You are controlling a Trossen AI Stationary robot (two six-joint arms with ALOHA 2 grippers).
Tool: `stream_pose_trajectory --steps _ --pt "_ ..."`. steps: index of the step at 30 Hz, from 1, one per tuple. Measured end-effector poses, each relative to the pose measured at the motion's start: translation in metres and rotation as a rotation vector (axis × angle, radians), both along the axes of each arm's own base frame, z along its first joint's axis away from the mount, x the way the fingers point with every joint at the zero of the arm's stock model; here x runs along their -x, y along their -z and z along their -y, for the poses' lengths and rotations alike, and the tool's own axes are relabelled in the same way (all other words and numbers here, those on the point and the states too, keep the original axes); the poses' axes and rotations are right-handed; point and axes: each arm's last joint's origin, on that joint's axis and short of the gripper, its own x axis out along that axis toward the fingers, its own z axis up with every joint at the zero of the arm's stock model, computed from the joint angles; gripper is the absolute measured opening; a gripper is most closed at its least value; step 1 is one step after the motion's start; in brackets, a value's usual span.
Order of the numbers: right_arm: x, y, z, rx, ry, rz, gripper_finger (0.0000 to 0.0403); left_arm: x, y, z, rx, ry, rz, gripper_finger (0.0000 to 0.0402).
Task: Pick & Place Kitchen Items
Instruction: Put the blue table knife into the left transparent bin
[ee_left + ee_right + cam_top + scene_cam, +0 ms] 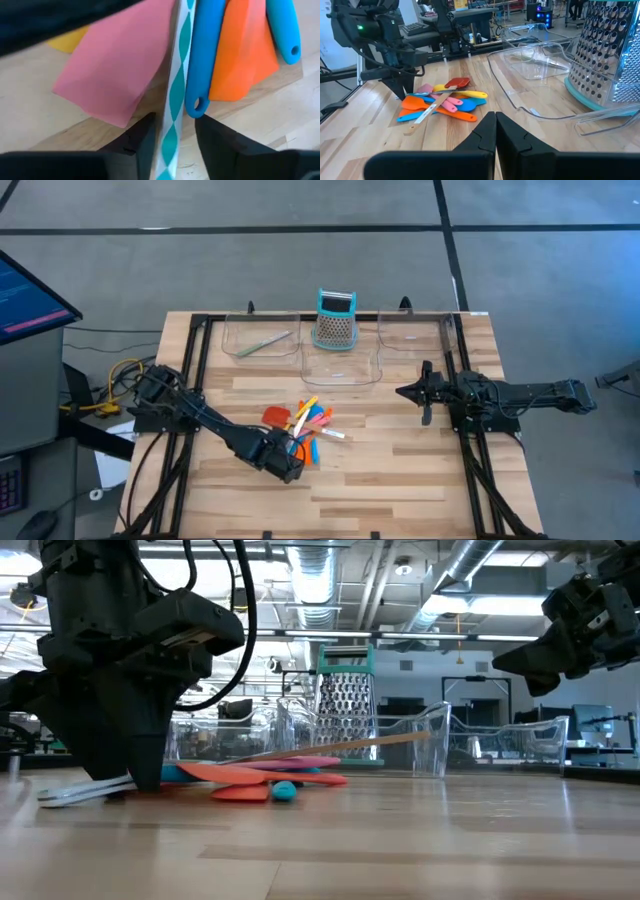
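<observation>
Wooden table (pixel 400 470), left tool (pixel 293 463) straddling striped utensil (pixel 175 100)

Along the table's (pixel 400 470) far edge sit three clear trays: the left tray (pixel 240 340), the middle tray (pixel 342 368), the right tray (pixel 415 335). A teal-topped metal grater (pixel 336 319) stands upright behind the middle one. A monitor (pixel 30 298) glows off the table's left side.

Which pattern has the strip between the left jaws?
Teal and white diamonds on the strip, clearest in the left wrist view.
</observation>
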Motion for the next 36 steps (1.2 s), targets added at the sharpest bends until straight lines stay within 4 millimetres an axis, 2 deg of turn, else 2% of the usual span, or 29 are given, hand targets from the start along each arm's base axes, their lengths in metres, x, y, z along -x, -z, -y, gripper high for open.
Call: stream_pose_trajectory --steps 10,20,36 --pt "0.000 0.000 0.000 0.000 0.000 0.000 0.0000 0.000 0.001 0.001 -0.024 -0.003 0.016 0.0013" --pt "0.000 0.000 0.000 -0.001 0.000 0.000 0.0000 0.006 -0.003 0.011 -0.060 0.022 0.053 0.0008" --pt "0.000 0.000 0.000 -0.003 0.000 0.000 0.0000 0.009 -0.005 0.009 -0.073 0.024 0.039 0.0007"
